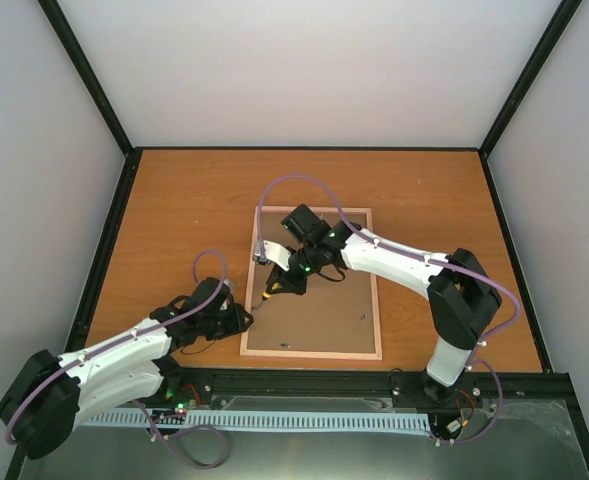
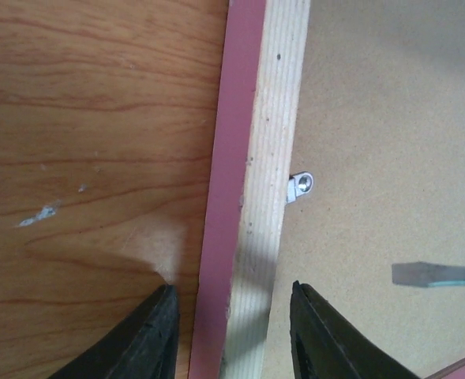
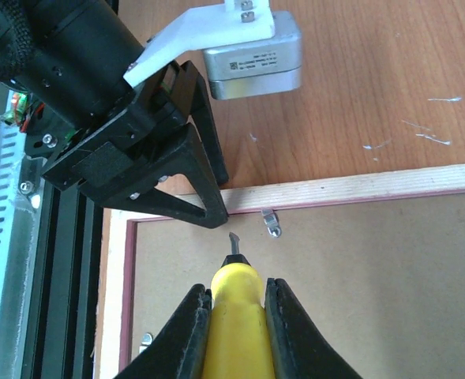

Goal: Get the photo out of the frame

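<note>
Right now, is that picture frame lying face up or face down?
Face down: the frame shows its bare wooden back, with the brown backing board inside it under a metal tab.

One label is in sight: a small white sticker point(image 3: 252, 61) on the near side of the silver camera box point(image 3: 283, 43). It sits straight ahead of the right gripper point(image 3: 236, 286), out past the tip of the yellow-handled screwdriver point(image 3: 234, 316) pinched between its fingers. Rows of dark print run across the sticker, but the characters are too small and soft to make out. No other lettering, number, brand mark or sign can be read in any view.
</note>
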Available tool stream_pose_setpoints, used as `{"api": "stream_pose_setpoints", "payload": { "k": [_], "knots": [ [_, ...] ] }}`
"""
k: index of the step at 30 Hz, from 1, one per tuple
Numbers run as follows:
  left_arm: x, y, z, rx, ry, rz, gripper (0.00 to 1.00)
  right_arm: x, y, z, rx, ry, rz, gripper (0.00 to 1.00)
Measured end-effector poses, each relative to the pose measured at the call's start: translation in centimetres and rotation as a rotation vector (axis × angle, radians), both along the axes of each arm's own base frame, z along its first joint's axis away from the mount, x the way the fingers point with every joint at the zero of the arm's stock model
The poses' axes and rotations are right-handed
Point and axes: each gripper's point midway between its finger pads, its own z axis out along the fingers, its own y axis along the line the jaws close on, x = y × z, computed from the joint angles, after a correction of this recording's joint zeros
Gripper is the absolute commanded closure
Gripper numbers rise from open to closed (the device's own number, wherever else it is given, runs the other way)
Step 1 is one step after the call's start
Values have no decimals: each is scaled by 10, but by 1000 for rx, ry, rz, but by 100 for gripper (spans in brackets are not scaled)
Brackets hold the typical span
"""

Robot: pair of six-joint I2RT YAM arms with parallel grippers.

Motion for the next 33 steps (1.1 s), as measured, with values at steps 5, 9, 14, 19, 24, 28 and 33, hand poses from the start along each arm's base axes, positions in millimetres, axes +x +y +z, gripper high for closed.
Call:
{"api": "stream_pose_setpoints", "payload": {
  "k": [5, 9, 14, 19, 24, 28, 33],
  "knots": [
    [3, 0, -1, 8, -8, 7, 62, 6, 1, 3, -4, -28, -13, 97],
    [5, 1, 0, 19, -20, 13, 66, 10, 0, 1, -19, -47, -26, 97],
    [3, 1, -1, 59, -26, 3, 65, 16, -3, -2, -40, -78, -41, 97],
    [-4, -5, -2, 103, -15, -22, 68, 22, -6, -3, -63, -119, -56, 97],
    [-11, -10, -3, 126, -10, -27, 73, 29, -5, 2, -67, -153, -62, 97],
    [-13, -9, -2, 129, -8, -12, 79, 39, 8, 16, -33, -176, -61, 97],
    [-19, 0, -2, 129, -26, -13, 85, 39, 18, 15, -12, -135, -48, 97]
  ]
}}
